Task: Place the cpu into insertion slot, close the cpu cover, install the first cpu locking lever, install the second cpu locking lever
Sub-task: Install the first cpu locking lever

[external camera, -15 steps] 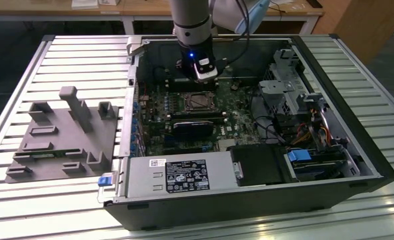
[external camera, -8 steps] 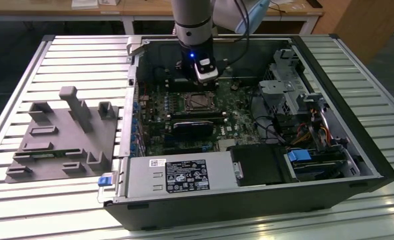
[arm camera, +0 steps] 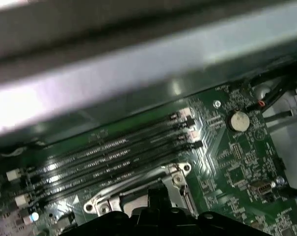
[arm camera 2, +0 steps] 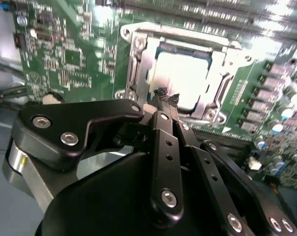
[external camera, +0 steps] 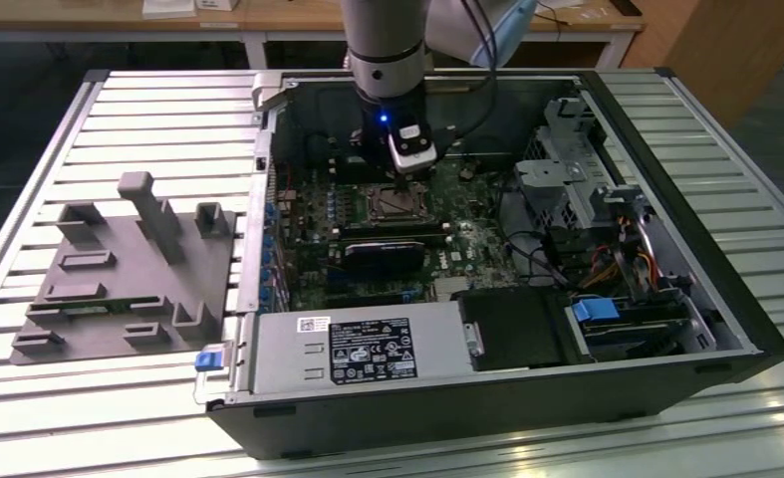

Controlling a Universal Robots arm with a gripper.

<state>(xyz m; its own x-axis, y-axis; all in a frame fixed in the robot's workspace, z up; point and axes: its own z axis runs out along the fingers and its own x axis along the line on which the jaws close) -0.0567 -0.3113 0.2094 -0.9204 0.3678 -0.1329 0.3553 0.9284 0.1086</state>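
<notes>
Gripper (arm camera 2: 166,100) fingers pinched shut, empty, hovering just over cpu cover (arm camera 2: 138,64); cpu (arm camera 2: 182,78) seated in insertion slot (external camera: 395,203).

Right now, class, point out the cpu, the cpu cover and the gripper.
cpu (arm camera 2: 180,81), second wrist view: middle of its bright metal top.
cpu cover (arm camera 2: 138,69), second wrist view: a side bar of the silvery frame.
gripper (arm camera 2: 165,98), second wrist view: between its ridged fingertips, at the socket's edge.

Silver-grey arm (external camera: 385,40) w/ blue light, white wrist block; gripper (arm camera 2: 167,98) matte black, silver screws, ribbed fingertips (arm camera 2: 161,92); black cable alongside.
</notes>
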